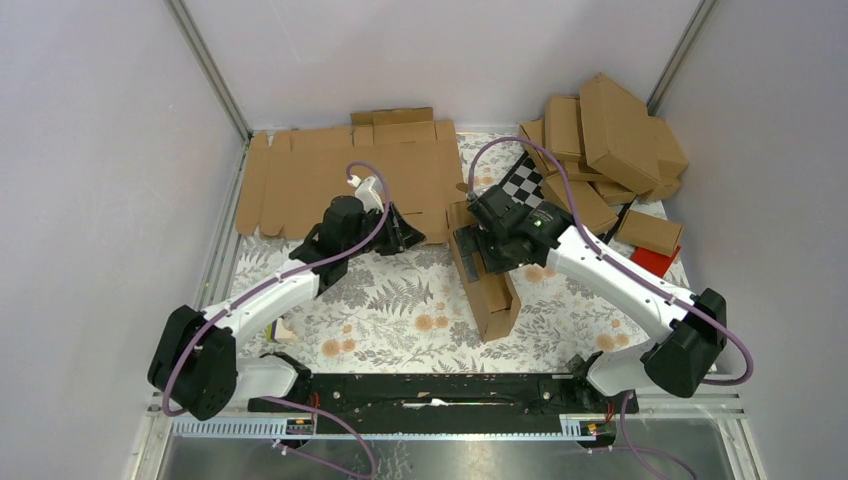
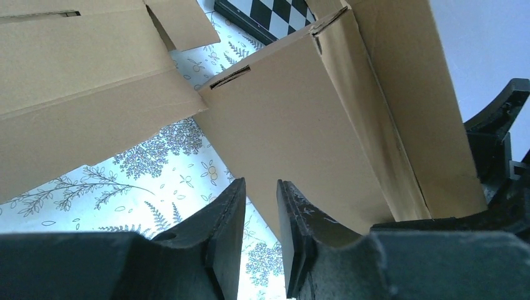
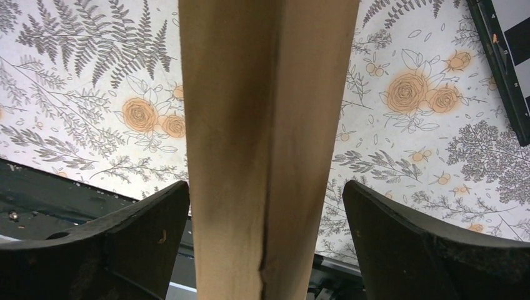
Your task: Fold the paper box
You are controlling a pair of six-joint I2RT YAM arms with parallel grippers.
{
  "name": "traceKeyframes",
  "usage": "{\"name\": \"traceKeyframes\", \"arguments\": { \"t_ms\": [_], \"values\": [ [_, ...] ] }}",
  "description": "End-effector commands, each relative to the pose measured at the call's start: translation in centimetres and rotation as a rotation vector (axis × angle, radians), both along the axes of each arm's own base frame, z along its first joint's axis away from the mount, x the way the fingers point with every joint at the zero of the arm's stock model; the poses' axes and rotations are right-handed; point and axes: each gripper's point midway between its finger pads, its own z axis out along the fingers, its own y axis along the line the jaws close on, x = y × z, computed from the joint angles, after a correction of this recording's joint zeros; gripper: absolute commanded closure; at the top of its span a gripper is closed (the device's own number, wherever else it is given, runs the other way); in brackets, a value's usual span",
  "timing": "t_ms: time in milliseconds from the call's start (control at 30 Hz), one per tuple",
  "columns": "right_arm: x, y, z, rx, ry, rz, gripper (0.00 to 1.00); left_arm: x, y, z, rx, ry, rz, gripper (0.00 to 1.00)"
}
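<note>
The paper box (image 1: 490, 285) stands on edge at the centre of the overhead view, between the wide-spread jaws of our right gripper (image 3: 265, 187), which straddle it without clearly squeezing. Our left gripper (image 2: 261, 184), just left of the box, shows a narrow gap with nothing in it. A flat cardboard sheet (image 1: 340, 175) fills the upper left; a checkered board (image 1: 525, 185) and piled boxes (image 1: 610, 140) crowd the upper right.

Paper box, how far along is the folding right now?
Done: the box is folded into a slim shell, standing on edge. In hand: the right hand straddles its edge, jaws wide, not gripping; the left hand sits beside it, narrowly open, holding nothing. Left: I cannot tell whether the lid is tucked shut; that probably remains.
</note>
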Motion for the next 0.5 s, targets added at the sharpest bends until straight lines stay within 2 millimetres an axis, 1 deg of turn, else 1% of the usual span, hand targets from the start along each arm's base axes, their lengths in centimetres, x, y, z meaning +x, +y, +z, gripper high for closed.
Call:
{"name": "traceKeyframes", "arguments": {
  "t_ms": [0, 167, 233, 333, 467],
  "values": [
    [0.5, -0.5, 0.7, -0.039, -0.036, 0.003, 0.01, 0.2, 0.6, 1.7, -0.014, -0.063, 0.009, 0.7],
    [0.4, -0.2, 0.3, -0.021, -0.036, 0.016, 0.18, 0.3, 1.6, 1.9, 0.005, -0.075, 0.034, 0.69],
    [0.3, -0.3, 0.4, -0.021, -0.039, 0.021, 0.25, 0.2, 1.7, 2.0, 0.008, -0.076, 0.035, 0.69],
    [0.0, -0.5, 1.0, -0.01, -0.048, 0.029, 0.31, 0.0, 1.6, 2.1, 0.001, -0.075, 0.027, 0.69],
    [-1.0, -1.3, 1.7, -0.005, -0.046, 0.056, 0.33, 0.0, 1.7, 2.1, 0.009, -0.081, 0.025, 0.69]
  ]
}}
